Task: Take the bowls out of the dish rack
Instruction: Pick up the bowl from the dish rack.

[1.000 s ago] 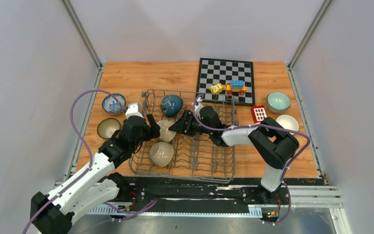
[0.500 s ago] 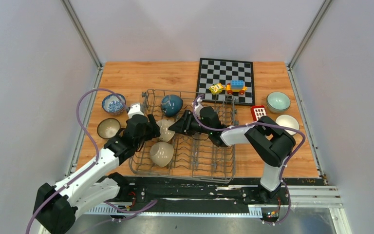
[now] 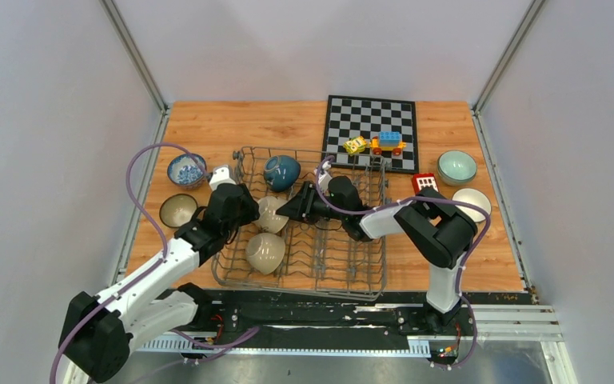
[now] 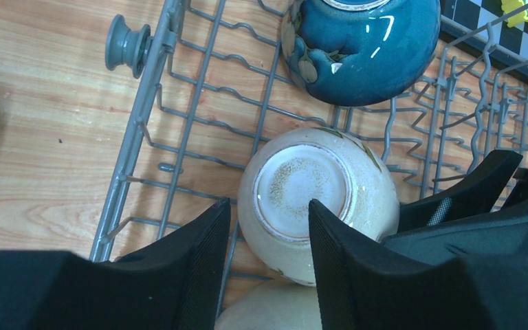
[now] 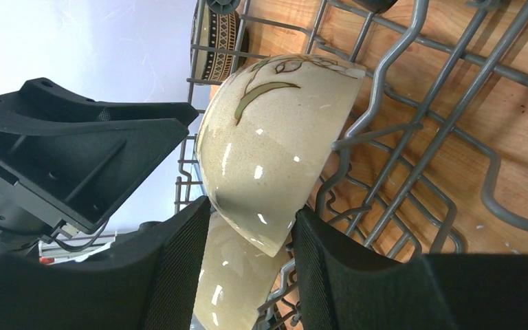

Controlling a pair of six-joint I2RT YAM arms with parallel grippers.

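The grey wire dish rack (image 3: 344, 248) holds three bowls: a teal-blue one (image 3: 282, 172) at the back, a beige one (image 3: 272, 214) on its side, and a second beige one (image 3: 265, 252) in front. My right gripper (image 3: 286, 210) comes in from the right. Its open fingers straddle the rim of the tilted beige bowl (image 5: 275, 144). My left gripper (image 3: 249, 210) hovers over that bowl's foot (image 4: 302, 189). It stands open, with a sliver of rack showing between its left finger (image 4: 199, 261) and the bowl.
On the table left of the rack sit a blue-and-white bowl (image 3: 185, 170) and a dark brown bowl (image 3: 177, 210). At the right are a celadon bowl (image 3: 456, 166), a white bowl (image 3: 472, 202) and a red block (image 3: 424, 186). A chessboard (image 3: 370, 120) carries toy blocks (image 3: 388, 142).
My left gripper has edged in over the tilted beige bowl and its jaws have narrowed. The right jaws are closing on the bowl, and the right elbow has swung left.
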